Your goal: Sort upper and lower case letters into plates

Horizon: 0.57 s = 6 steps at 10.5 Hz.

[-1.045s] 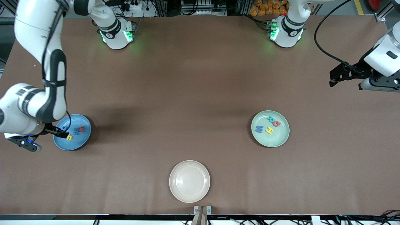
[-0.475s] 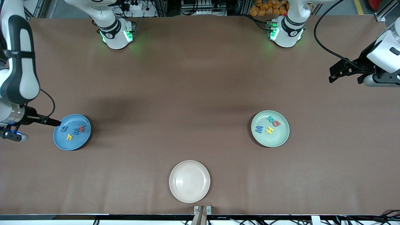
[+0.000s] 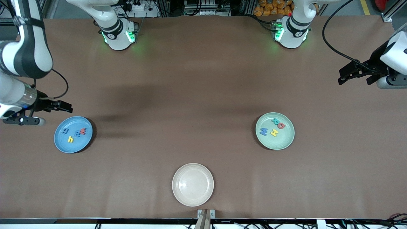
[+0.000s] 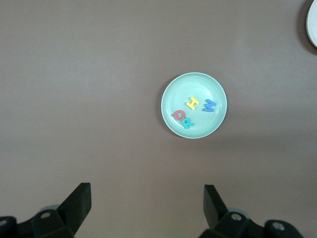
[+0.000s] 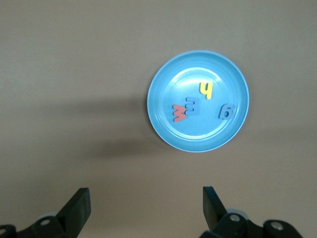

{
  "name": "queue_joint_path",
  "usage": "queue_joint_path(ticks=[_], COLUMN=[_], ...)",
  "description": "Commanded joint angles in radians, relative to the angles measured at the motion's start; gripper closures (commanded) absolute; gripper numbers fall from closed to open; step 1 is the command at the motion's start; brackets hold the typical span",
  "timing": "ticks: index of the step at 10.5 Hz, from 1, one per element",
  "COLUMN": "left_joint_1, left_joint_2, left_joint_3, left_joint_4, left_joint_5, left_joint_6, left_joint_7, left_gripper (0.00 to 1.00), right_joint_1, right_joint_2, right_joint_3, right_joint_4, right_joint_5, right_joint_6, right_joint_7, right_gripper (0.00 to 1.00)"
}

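The brown desk (image 3: 197, 95) carries three plates. Since a second ago the right gripper (image 3: 65, 106) has lifted off the blue plate (image 3: 73, 134) and now hangs well above the desk beside it, jaws wide and empty. The cream plate (image 3: 193, 184) lies nearest the camera. The green plate (image 3: 275, 131) holds four letters; the left gripper (image 3: 345, 76) has barely shifted, jaws wide, empty.
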<state>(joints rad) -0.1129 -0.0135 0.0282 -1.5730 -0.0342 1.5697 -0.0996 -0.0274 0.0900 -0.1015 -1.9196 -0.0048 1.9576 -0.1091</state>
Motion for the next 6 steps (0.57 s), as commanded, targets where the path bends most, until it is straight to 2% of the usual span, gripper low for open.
queue_joint_path(ticks=[1, 6], left_joint_1=[0.001, 0.002], left_joint_2=[-0.014, -0.013], left_joint_3=[0.001, 0.002], left_joint_4=[-0.002, -0.002], left_joint_5=[0.005, 0.005], left_joint_6=[-0.013, -0.013], left_joint_7=[0.003, 0.024], left_gripper=[0.00, 0.00], right_joint_1=[-0.072, -0.072], right_joint_2=[-0.033, -0.029], right_joint_3=[0.039, 0.055], right_joint_4=[0.084, 0.379], right_joint_5=[-0.017, 0.026], right_joint_6=[-0.077, -0.348], right_joint_7=[-0.060, -0.121], right_gripper=[0.00, 0.00])
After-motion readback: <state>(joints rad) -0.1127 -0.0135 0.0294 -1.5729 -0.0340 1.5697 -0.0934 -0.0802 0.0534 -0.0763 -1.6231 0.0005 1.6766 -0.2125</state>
